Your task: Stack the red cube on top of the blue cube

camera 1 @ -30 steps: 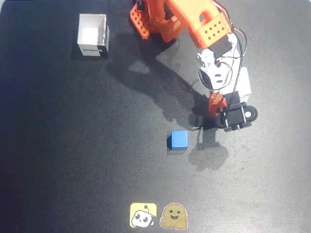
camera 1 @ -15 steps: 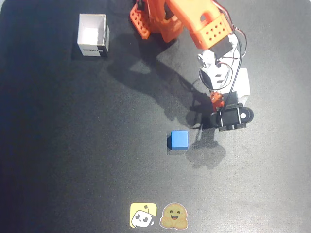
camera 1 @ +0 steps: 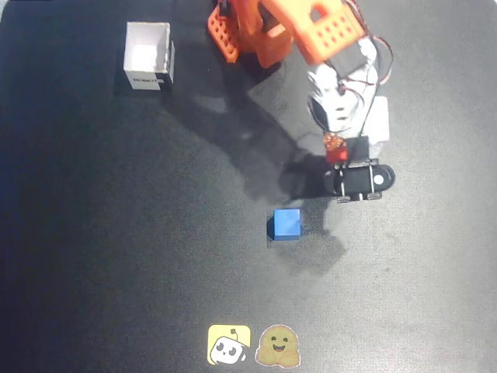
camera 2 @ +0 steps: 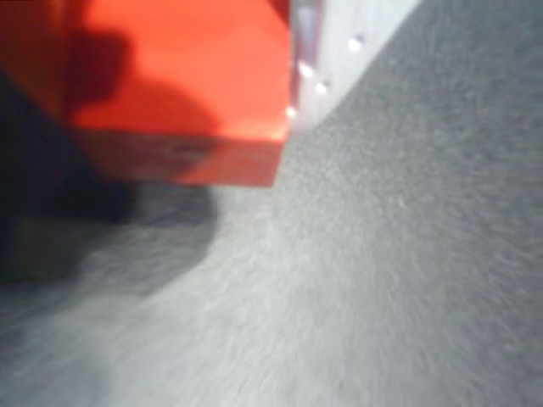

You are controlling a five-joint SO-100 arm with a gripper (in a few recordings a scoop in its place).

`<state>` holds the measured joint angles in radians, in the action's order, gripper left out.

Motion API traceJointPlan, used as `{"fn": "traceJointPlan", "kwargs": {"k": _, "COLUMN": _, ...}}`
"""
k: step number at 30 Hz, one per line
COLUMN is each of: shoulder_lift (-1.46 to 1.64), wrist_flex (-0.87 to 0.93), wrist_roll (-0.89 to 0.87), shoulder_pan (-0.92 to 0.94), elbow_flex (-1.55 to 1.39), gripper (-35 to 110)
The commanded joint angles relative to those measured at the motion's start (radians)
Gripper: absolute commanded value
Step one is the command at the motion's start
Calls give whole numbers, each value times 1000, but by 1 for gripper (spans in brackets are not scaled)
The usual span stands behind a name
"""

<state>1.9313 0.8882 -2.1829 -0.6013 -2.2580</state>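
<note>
The blue cube [camera 1: 287, 224] rests alone on the black mat, just below the middle of the overhead view. Up and to its right, the red cube [camera 1: 335, 149] is pinched in my gripper [camera 1: 337, 151] under the orange arm, a short gap away from the blue cube. In the wrist view the red cube [camera 2: 170, 85] takes up the top left, pressed against a white finger [camera 2: 339, 42], with its shadow on the mat beneath, so it hangs off the surface. The gripper [camera 2: 280, 76] is shut on it.
A white open box [camera 1: 147, 56] stands at the top left of the mat. Two stickers [camera 1: 256, 345] lie near the bottom edge. The arm's orange base [camera 1: 241, 31] is at the top centre.
The gripper with the red cube has shifted up and slightly left in the overhead view, and its shadow has spread away from it. The blue cube has not moved.
</note>
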Motion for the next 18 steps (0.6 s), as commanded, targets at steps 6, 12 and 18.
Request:
{"fn": "traceJointPlan", "kwargs": {"k": 6, "shoulder_lift": 91, "wrist_flex": 225, "wrist_roll": 196, "shoulder_pan": 160, "elbow_flex": 163, "gripper": 0}}
{"fn": "traceJointPlan", "kwargs": {"k": 12, "shoulder_lift": 120, "wrist_flex": 311, "wrist_roll": 229, "shoulder_pan": 261, "elbow_flex": 173, "gripper": 0}}
{"fn": "traceJointPlan", "kwargs": {"k": 18, "shoulder_lift": 107, "wrist_flex": 367, "wrist_roll": 235, "shoulder_pan": 313, "elbow_flex": 189, "gripper": 0}}
